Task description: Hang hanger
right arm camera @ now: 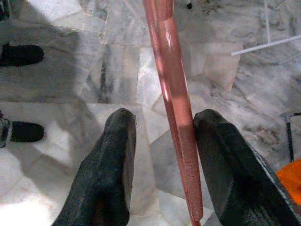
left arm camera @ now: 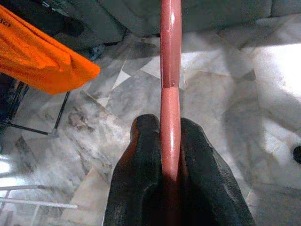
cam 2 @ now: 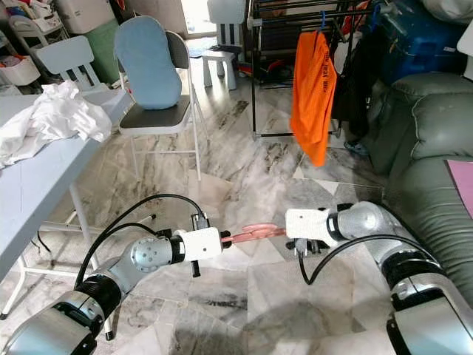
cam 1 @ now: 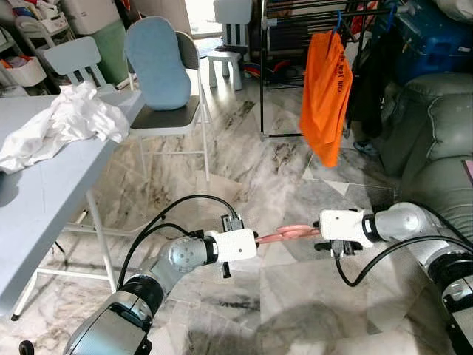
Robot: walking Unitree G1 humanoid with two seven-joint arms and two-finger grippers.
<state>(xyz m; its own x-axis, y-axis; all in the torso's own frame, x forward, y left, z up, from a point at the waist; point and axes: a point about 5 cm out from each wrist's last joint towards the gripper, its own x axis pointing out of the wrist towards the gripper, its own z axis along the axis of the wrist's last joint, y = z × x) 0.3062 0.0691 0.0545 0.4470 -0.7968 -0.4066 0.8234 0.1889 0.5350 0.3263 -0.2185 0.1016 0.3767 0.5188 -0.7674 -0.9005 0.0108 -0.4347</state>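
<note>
Floor (cam 1: 244, 148): grey-veined marble tiles, glossy, bright daylight patches toward the far doorway. Left: pale blue table (cam 1: 44, 185) carrying crumpled white cloth (cam 1: 66, 122). Beyond it, folding chair (cam 1: 174, 115) with blue cushion (cam 1: 157, 63); a white chair (cam 1: 74, 59) farther left. Far centre: small white stool (cam 1: 224, 63). Far right: black drying rack (cam 1: 295, 44) with orange shirt (cam 1: 325, 96) hanging. Right edge: grey-green sofa (cam 1: 436, 140).

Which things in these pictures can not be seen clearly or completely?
- Pink hanger: its hook and full shape, hidden between the left gripper and right gripper in the eye views.
- Drying rack: top cut by the edge.
- Orange shirt: print too small to read.
</note>
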